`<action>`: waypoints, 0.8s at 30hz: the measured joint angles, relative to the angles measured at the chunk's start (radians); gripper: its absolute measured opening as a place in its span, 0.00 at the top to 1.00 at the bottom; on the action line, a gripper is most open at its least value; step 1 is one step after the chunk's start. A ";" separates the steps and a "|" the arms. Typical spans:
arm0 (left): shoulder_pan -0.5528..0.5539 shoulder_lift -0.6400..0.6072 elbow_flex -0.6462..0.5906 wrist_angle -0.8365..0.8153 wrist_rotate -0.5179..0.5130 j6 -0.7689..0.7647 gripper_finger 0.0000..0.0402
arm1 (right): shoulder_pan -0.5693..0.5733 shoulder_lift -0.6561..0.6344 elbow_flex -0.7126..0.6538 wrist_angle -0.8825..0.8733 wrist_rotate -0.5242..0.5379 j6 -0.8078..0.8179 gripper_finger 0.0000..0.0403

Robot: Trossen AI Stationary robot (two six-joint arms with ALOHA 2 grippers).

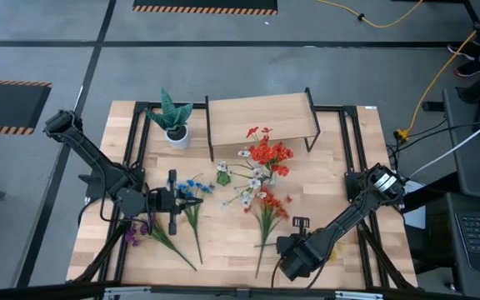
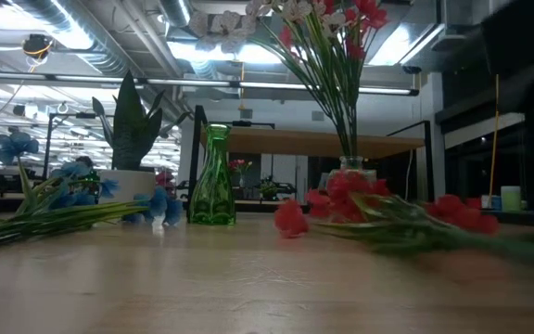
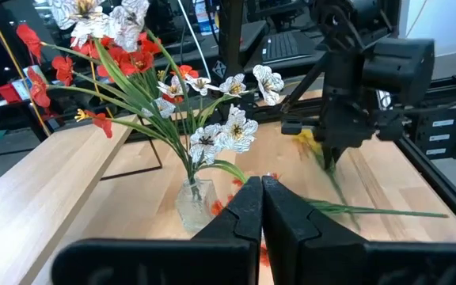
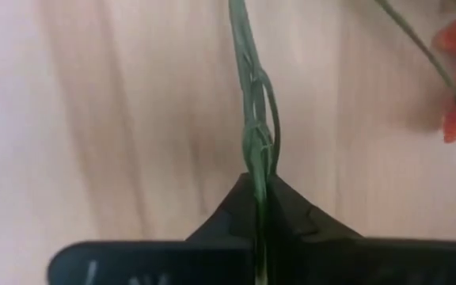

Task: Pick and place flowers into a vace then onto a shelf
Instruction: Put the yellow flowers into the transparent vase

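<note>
Left gripper (image 1: 172, 202) hangs over the table's left side beside the blue sprigs (image 1: 192, 188), fingers pressed together, nothing between them. Mid-table a clear glass vase (image 3: 194, 203) already holds red and white flowers (image 1: 261, 162), in front of the light-wood shelf (image 1: 261, 115). Right gripper (image 4: 260, 198) is clamped on 1 thin, ribbed green stem (image 4: 253, 119) near the front edge. Best lifted straight up, slowly, so the limp stem trails clear of its neighbours

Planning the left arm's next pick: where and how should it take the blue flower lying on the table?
Grip the blue flower on its bare green stem below the blossoms, coming straight down from above: it lies flat on the table, and the stem is thin and clear of the neighbouring purple flower.
</note>
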State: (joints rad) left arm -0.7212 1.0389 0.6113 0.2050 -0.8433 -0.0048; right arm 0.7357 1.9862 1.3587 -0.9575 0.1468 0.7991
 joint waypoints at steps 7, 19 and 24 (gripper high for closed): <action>0.000 0.000 0.000 0.000 0.000 0.000 0.99 | -0.011 0.000 0.097 -0.058 -0.126 -0.096 0.99; 0.000 0.000 0.000 0.000 0.000 0.000 0.99 | -0.013 -0.003 0.263 -0.114 -0.109 -0.237 1.00; 0.000 0.000 0.000 0.000 0.027 0.000 0.99 | -0.030 -0.004 0.335 -0.249 -0.034 -0.258 1.00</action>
State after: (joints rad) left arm -0.7208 1.0389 0.6113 0.2050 -0.8161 -0.0048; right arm 0.7053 1.9823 1.6933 -1.2061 0.1132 0.5407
